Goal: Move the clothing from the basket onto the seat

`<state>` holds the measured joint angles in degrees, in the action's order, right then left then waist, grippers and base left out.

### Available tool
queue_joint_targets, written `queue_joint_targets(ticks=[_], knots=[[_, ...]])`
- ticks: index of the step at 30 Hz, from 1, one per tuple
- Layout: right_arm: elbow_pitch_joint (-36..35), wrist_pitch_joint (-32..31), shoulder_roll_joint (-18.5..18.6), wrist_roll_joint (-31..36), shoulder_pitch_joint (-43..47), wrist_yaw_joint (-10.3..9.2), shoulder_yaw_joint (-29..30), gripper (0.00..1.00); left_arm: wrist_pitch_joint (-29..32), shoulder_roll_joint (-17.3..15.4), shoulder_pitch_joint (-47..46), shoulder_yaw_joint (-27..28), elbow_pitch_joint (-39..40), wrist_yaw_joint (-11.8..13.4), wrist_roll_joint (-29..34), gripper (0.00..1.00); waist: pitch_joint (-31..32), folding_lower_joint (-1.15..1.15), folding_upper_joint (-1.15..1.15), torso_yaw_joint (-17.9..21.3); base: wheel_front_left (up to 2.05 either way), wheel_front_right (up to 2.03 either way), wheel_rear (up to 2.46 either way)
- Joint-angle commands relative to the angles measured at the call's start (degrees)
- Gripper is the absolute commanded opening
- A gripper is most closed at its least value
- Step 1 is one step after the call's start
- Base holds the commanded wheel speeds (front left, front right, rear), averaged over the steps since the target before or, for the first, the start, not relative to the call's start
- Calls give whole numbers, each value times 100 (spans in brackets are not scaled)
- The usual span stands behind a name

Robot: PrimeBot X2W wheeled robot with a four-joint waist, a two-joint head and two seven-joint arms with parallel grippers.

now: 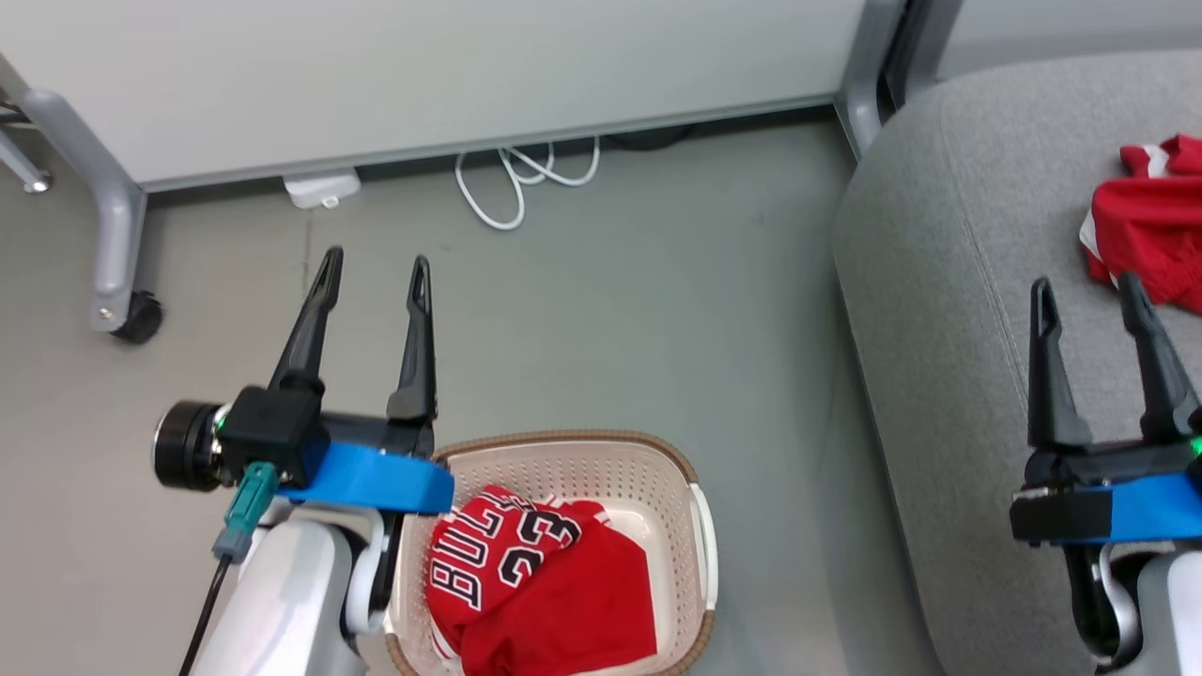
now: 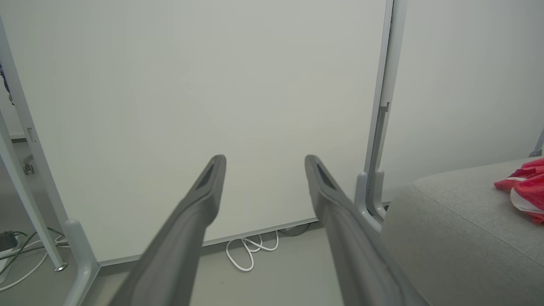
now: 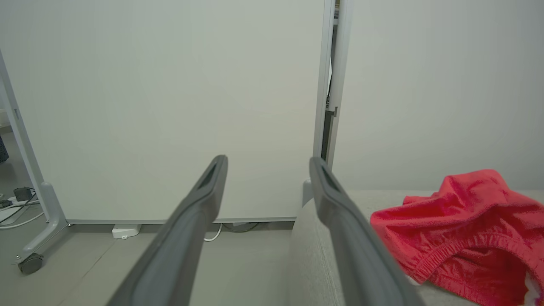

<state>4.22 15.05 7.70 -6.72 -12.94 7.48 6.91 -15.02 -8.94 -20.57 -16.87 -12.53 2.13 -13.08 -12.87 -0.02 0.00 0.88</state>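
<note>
Jersey [image 1: 526, 573] sits in basket [image 1: 690, 469], toward its left side, below and behind left gripper [image 1: 374, 260] fingertips (left arm nearer). Both jaws apart, empty. Right gripper [image 1: 1086, 284] over seat [image 1: 939, 310]; shorts [image 1: 1150, 225] already there.

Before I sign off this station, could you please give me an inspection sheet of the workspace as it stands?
Surface: grey floor; grey seat at right.
Job's things: jersey lies in the basket; shorts lie on the seat.
Clutter: small white box on the floor by the panel.
Grippers: left gripper open, empty, by the basket; right gripper open, empty, over the seat.
Cables: white cable looped at the panel's foot.
Surroundings: pale panels; grey frame with a caster at left.
</note>
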Motion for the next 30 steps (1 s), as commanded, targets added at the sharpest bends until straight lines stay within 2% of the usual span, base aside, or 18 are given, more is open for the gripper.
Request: queue_joint_targets(ticks=[1, 12, 16, 30], knots=[[55, 20, -42, -61, 224, 3, 16, 100, -21, 51, 224, 158, 57, -66, 89, 100, 269, 2, 0, -200, 0, 0, 0], [337, 20, -211, -59, 675, 3, -279, 100, -20, 397, 1131, 962, 144, -361, 455, 100, 620, 2, 0, -359, 0, 0, 0], [413, 20, -264, -59, 810, 3, -393, 100, -20, 482, 1309, 1174, 179, -394, 542, 100, 705, 2, 0, -393, 0, 0, 0], [482, 20, -391, 42, 1086, 3, -684, 100, -20, 596, 1577, 1511, 222, -510, 741, 100, 887, 2, 0, -427, 0, 0, 0]])
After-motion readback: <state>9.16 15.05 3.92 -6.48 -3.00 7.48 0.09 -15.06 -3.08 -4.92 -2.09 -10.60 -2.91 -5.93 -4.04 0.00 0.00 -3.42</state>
